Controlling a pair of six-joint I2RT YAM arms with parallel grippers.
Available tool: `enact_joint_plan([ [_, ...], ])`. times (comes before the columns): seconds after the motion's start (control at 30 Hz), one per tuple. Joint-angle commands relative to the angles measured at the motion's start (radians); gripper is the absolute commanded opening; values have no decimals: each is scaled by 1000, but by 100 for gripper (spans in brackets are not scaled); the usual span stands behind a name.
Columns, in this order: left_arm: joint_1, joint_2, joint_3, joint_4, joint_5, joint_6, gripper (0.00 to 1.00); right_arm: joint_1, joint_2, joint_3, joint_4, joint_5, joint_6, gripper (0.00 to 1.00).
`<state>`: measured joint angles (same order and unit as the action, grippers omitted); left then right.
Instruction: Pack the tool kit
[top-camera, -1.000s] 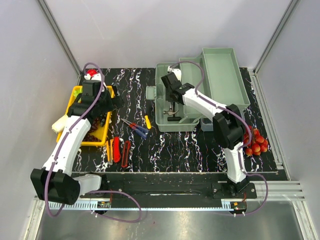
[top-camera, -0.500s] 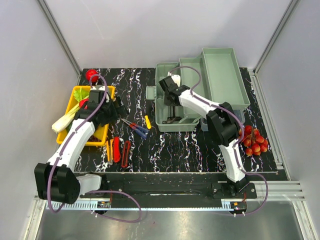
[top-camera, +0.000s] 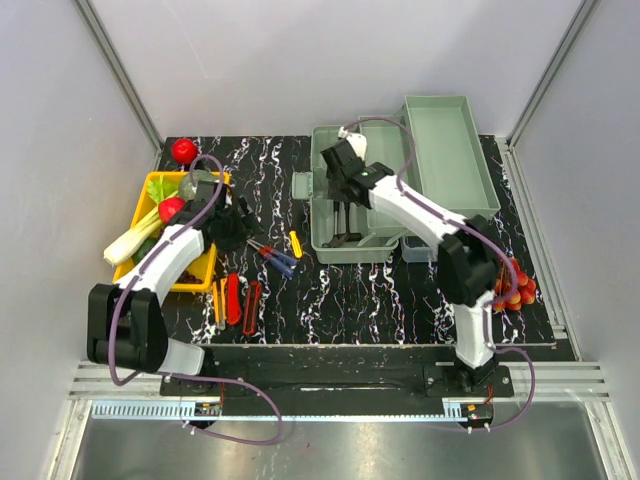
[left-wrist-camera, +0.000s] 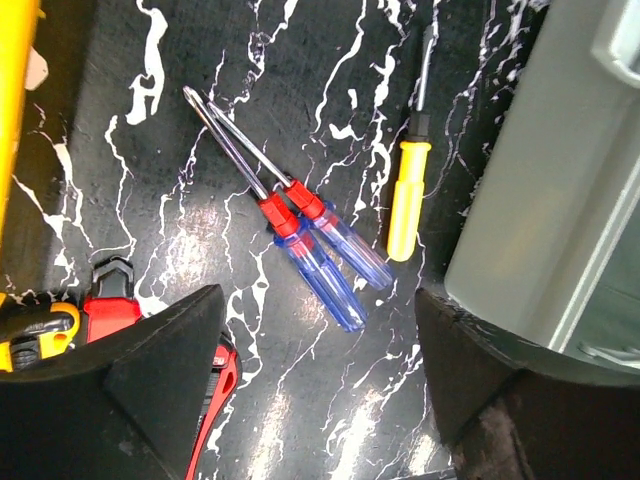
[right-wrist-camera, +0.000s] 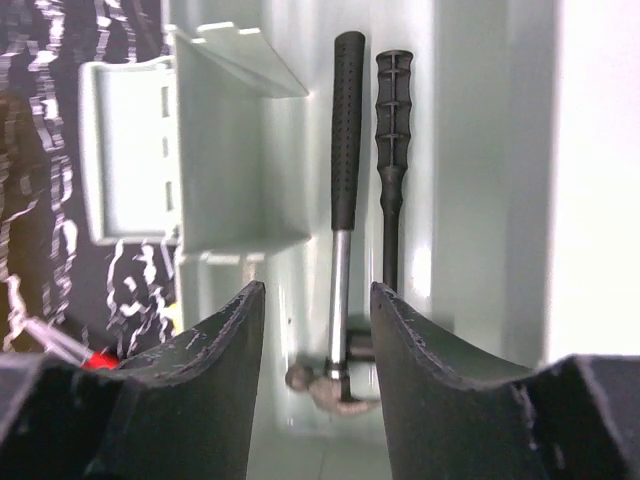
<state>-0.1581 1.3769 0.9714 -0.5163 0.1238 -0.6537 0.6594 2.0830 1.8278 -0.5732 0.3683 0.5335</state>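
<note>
Toolbox (top-camera: 320, 215) sat open on the counter (top-camera: 400, 290), a hammer (right-wrist-camera: 342, 200) inside beneath the right claw (right-wrist-camera: 315, 300), jaws apart and empty. Left of the toolbox, the left claw (left-wrist-camera: 318, 300) hung wide over two screwdrivers (left-wrist-camera: 330, 270); next it likely must descend and clamp one.

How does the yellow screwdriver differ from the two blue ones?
The yellow screwdriver has an opaque handle; the two blue screwdrivers have clear handles with red collars. Yellow's shaft looks shiny, like the blue ones'. Yellow lies alone nearer the toolbox; the blue ones lie side by side. All rest flat on the table.
</note>
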Motion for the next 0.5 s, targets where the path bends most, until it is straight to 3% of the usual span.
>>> enact_joint_plan([
  [0.0, -32, 91, 30, 65, -33, -43, 76, 6, -263, -108, 94, -77, -78, 52],
  [0.13, -54, 194, 59, 50, -65, -70, 55, 8, -397, -211, 136, -135, -142, 54],
  [0.4, -101, 283, 79, 47, -111, -107, 52, 6, -549, -324, 196, -201, -175, 56],
  [0.47, -110, 307, 87, 39, -119, -116, 45, 5, -563, -344, 208, -197, -179, 56],
])
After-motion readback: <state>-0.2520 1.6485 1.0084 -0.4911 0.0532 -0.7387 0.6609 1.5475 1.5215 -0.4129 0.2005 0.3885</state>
